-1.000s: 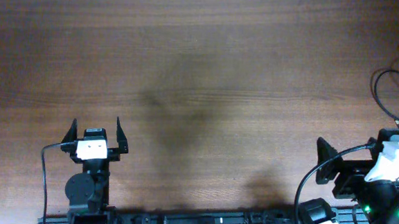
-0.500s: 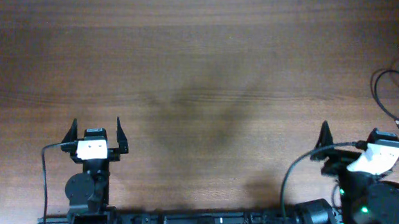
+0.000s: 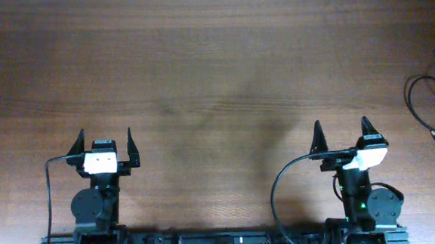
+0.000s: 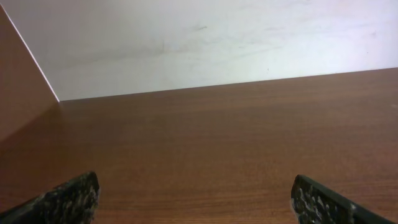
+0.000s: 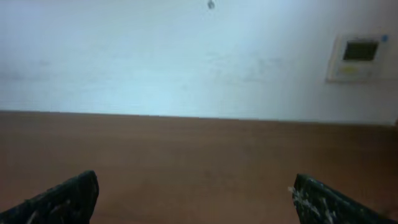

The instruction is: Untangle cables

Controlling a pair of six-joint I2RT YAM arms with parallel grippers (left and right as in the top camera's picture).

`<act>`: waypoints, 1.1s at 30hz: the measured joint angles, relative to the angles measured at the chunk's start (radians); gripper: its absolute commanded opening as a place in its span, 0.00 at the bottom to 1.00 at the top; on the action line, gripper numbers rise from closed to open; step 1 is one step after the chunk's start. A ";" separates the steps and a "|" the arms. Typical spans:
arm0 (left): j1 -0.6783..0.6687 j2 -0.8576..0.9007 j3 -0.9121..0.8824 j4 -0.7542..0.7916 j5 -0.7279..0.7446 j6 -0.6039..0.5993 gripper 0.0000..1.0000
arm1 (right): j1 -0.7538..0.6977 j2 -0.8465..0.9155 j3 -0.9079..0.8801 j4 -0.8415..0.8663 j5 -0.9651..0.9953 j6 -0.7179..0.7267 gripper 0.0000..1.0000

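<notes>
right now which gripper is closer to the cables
Right. The right gripper sits open to the left of the cables at the table's right edge, not touching them; the left gripper is far across the table, also open.

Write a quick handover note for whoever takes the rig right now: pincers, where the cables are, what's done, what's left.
Left pincer: open, empty, near the front edge of the table.
Right pincer: open, empty, over bare wood.
Cables: loose black loops at the table's right edge, partly out of frame; neither pincer touches them.
Done: nothing visible; whether the loops are tangled cannot be told.
Left: probably let the right pincer settle at rest, away from the cables; whether they still need separating cannot be told.
</notes>
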 measured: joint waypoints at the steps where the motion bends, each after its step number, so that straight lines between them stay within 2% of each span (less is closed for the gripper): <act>1: 0.000 0.000 0.000 0.000 0.000 0.000 0.99 | 0.000 0.000 -0.014 0.018 -0.004 -0.028 0.99; 6: 0.000 0.000 0.000 0.000 0.000 0.000 0.99 | 0.000 -0.001 -0.105 0.120 0.009 -0.083 0.99; 11: 0.000 0.000 0.000 0.000 0.000 0.000 0.99 | 0.000 -0.001 -0.137 0.095 0.031 -0.086 0.99; 20: 0.000 0.000 0.000 0.000 0.000 0.000 0.99 | 0.001 -0.002 -0.137 0.036 0.126 0.066 0.99; 33: 0.000 0.000 0.000 0.000 0.000 0.000 0.99 | 0.001 -0.002 -0.137 0.027 0.129 0.076 0.99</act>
